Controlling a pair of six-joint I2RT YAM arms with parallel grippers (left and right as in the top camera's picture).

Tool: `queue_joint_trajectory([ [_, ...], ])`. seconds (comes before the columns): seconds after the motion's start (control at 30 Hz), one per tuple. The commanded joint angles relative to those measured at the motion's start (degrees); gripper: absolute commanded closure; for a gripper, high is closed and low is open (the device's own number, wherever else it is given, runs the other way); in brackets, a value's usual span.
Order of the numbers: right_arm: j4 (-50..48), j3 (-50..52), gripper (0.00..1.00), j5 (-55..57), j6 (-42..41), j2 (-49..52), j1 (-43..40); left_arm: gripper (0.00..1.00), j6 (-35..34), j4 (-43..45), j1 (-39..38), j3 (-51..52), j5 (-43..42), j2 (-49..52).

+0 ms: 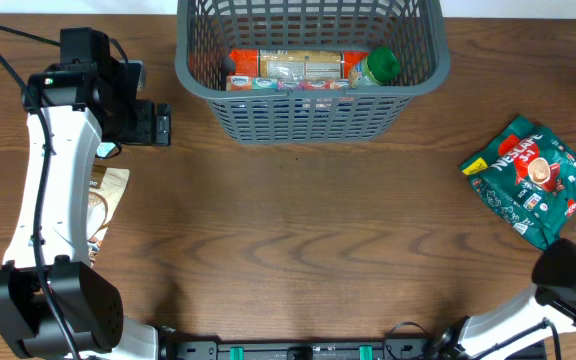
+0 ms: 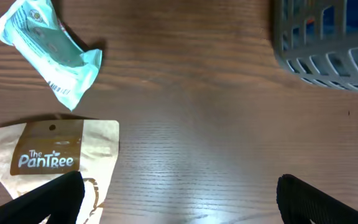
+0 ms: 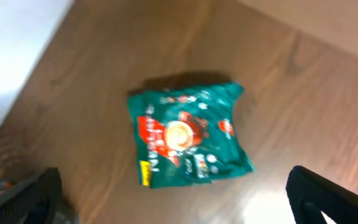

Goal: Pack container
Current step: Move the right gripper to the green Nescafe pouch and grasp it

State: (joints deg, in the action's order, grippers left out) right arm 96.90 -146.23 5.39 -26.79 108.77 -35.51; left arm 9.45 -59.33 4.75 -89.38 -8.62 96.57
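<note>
Overhead view puts the container (image 1: 308, 118), a large dark grey rectangular plastic basket with lattice sides, at the far middle of the brown wooden table (image 1: 298, 250). Only this view looks through its open top. A row of flat printed packets (image 1: 288, 70) lies along the near wall, with a green-capped jar (image 1: 374, 68) on its side at their right end. The left wrist view catches just one rounded corner of the container (image 2: 328, 50), with colours glimpsed through the slots.

Left of the container, the left gripper (image 1: 153, 125) hangs over bare wood. In its own wrist view the dark fingers are spread wide with nothing between them.

Farther left of the container lies a beige paper pouch (image 2: 55, 155). Its "The PanTree" print is readable only from the wrist, because the arm covers most of it from overhead. Near it but apart lies a pale teal wrapped pack (image 2: 48, 50), a mere sliver under the arm from above.

Well to the right of the container lies a crumpled green foil pouch (image 1: 538, 180), flat on the wood. The right gripper (image 3: 176, 205) is above it with its fingers wide apart and empty. Overhead shows only part of that arm, not its fingers.
</note>
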Motion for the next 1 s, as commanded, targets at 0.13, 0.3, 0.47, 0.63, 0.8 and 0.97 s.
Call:
queue_joint_trajectory([
  [0.13,-1.25,16.37,0.01,-5.86,2.62,-0.46,-4.59,0.02,0.96,0.39,-0.22,0.07,-0.15,-1.22],
  [0.3,-9.70,31.36,0.01,-6.47,4.68,-0.46,-4.61,0.01,0.96,0.35,-0.22,0.07,-0.15,-1.22],
  [0.47,-20.15,44.15,0.01,-9.29,7.15,-0.44,-4.85,0.01,0.94,0.33,-0.22,0.07,-0.15,-1.22],
  [0.63,-28.79,54.38,0.01,-9.29,7.61,-0.44,-6.21,0.01,0.94,0.31,-0.22,0.07,-0.15,-1.20],
  [0.8,-34.49,61.90,0.01,-9.29,7.78,-0.44,-6.64,0.01,0.96,0.31,-0.22,0.07,-0.15,-1.22],
  [0.97,-39.23,66.27,0.01,-8.17,8.11,-0.44,-6.86,0.01,0.94,0.24,-0.22,0.07,-0.15,-1.22],
])
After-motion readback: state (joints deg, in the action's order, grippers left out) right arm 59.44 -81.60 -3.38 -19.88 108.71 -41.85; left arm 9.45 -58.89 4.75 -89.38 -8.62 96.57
